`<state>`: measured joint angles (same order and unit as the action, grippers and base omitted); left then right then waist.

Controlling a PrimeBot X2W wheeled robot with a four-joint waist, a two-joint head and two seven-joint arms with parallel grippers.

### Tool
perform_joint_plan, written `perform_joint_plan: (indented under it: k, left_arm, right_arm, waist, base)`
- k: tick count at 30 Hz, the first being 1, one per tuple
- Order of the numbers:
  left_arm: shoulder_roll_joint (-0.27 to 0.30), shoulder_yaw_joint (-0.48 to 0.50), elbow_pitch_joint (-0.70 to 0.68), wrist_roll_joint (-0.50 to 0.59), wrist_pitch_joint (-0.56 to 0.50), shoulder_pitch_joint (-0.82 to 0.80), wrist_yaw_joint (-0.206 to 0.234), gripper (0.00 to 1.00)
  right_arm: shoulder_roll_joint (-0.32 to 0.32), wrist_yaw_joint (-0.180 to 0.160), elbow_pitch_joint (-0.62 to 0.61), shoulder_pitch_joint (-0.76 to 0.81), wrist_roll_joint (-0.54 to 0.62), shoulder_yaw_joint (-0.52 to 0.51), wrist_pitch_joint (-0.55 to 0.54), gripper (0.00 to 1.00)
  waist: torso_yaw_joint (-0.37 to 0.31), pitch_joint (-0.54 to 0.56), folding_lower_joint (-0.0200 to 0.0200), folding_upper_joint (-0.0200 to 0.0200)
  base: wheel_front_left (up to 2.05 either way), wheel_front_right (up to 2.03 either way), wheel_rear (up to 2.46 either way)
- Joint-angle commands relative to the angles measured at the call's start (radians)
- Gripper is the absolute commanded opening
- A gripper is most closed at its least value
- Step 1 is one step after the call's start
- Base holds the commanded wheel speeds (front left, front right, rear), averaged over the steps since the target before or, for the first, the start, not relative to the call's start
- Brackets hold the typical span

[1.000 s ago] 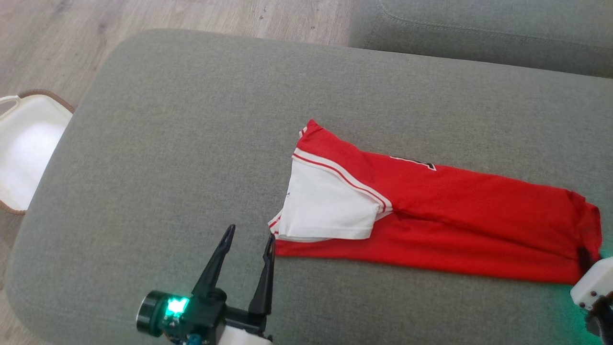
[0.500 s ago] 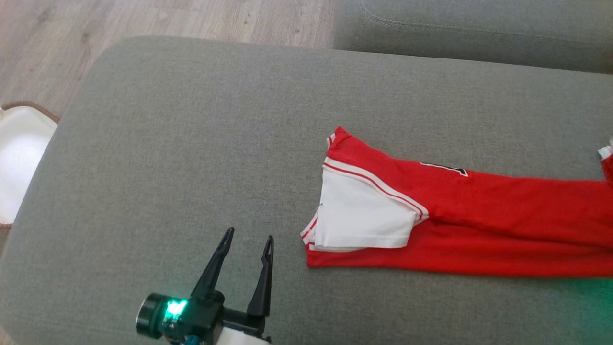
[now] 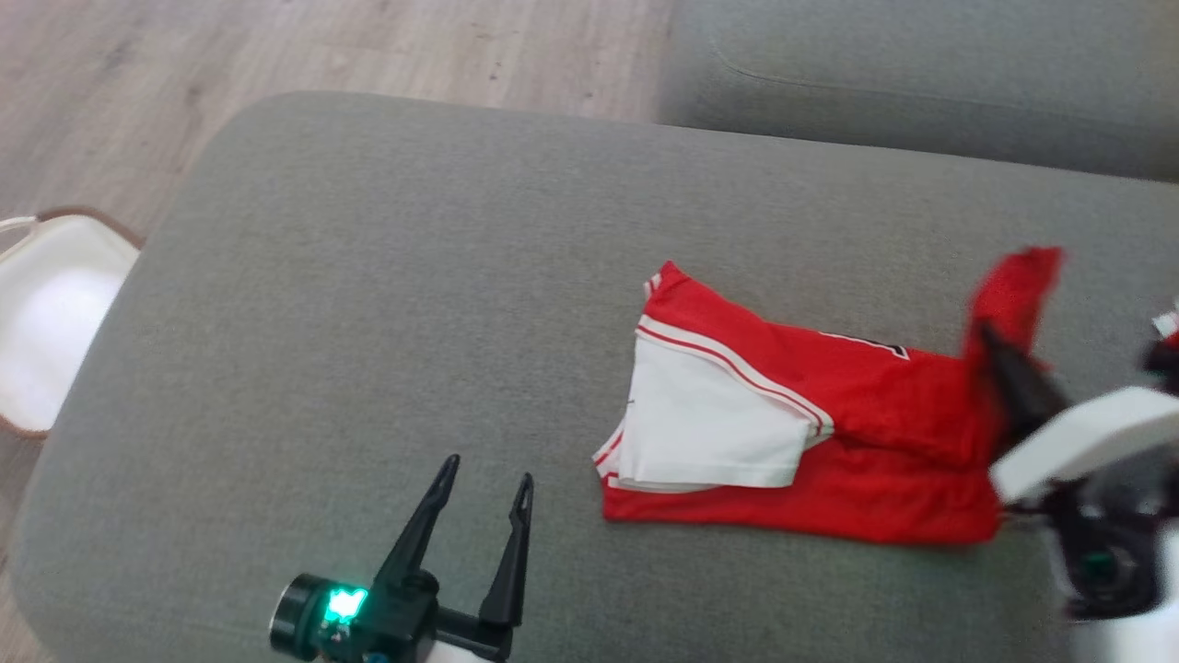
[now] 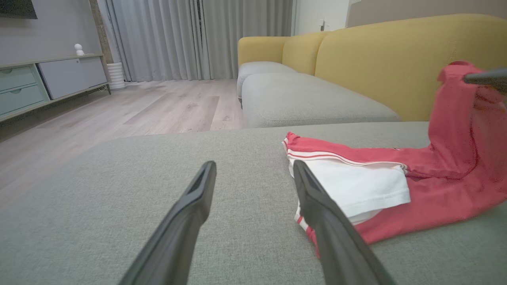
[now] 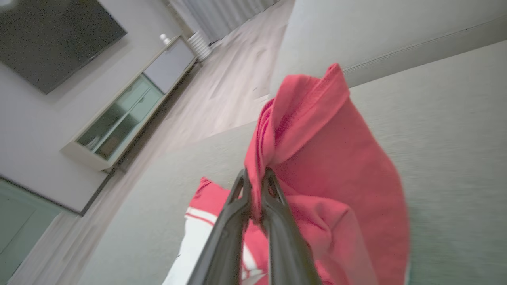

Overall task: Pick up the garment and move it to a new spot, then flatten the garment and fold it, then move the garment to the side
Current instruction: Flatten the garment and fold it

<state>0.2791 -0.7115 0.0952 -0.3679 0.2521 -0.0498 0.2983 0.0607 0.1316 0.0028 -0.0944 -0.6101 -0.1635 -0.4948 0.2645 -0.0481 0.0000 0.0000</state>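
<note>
**Obscured.** The right margin of the head view is smeared. The right hand [image 5: 256, 172] appears there as a dark streak above a pale forearm [image 3: 1078, 437], its outline hard to make out. The right wrist view is clearer, though the fingertips are partly buried in cloth. A white basket [image 3: 51, 313] with a brown rim is cut off at the left edge of the head view, standing on the wooden floor [image 3: 276, 55]. The raised fold covers the right end of the garment [image 3: 829, 433].

**Hands.** The right hand is clamped on a gathered red edge of the garment, fingers together with cloth pinched between them. It holds that end up, clear of the grey cushion [image 3: 368, 276]. The left hand [image 3: 488, 468] sits low over the cushion near its front edge, fingers pointing away from the robot and spread apart with nothing between them. A green light [image 3: 345, 603] glows at its wrist.

**Garment position.** It lies on the right half of the cushion. The left end, with a white sleeve [image 3: 709, 433] edged in red and white stripes, lies flat, near the left hand's fingers but apart from them.

**Markings.** A dark-outlined print [image 3: 870, 343] shows on the red cloth, mostly tucked under the fold. It cannot be read.
</note>
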Motion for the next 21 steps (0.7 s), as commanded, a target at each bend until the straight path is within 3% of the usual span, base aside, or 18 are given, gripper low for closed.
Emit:
perform_joint_plan:
  k: [1, 14, 19, 20, 21]
  left_arm:
    - [-0.005, 0.031, -0.022, 0.014, 0.01, -0.027, -0.005, 1.0]
    - [-0.007, 0.036, 0.003, 0.033, 0.01, -0.041, -0.037, 1.0]
    - [-0.007, 0.045, 0.002, 0.039, 0.01, -0.05, -0.041, 1.0]
    - [-0.008, 0.047, 0.002, 0.04, 0.01, -0.051, -0.041, 1.0]
    - [-0.009, 0.048, 0.002, 0.041, 0.01, -0.051, -0.041, 1.0]
  right_arm:
    - [-0.005, -0.001, -0.032, -0.058, -0.021, 0.068, -0.008, 0.0]
    - [-0.01, -0.001, 0.159, -0.142, -0.114, 0.352, 0.092, 0.0]
    - [-0.01, -0.001, 0.243, -0.179, -0.14, 0.413, 0.138, 0.0]
    - [-0.01, -0.001, 0.258, -0.186, -0.144, 0.421, 0.146, 0.27]
    - [-0.01, -0.001, 0.271, -0.193, -0.147, 0.431, 0.153, 0.8]
  waist:
    - [0.022, 0.005, 0.0, 0.0]
    - [0.123, 0.012, 0.0, 0.0]
    - [0.143, 0.005, 0.0, 0.0]
    - [0.145, 0.002, 0.0, 0.0]
    - [0.145, 0.001, 0.0, 0.0]
  base:
    - [0.0, 0.0, 0.0]
    - [0.0, 0.0, 0.0]
    - [0.0, 0.0, 0.0]
    - [0.0, 0.0, 0.0]
    - [0.0, 0.0, 0.0]
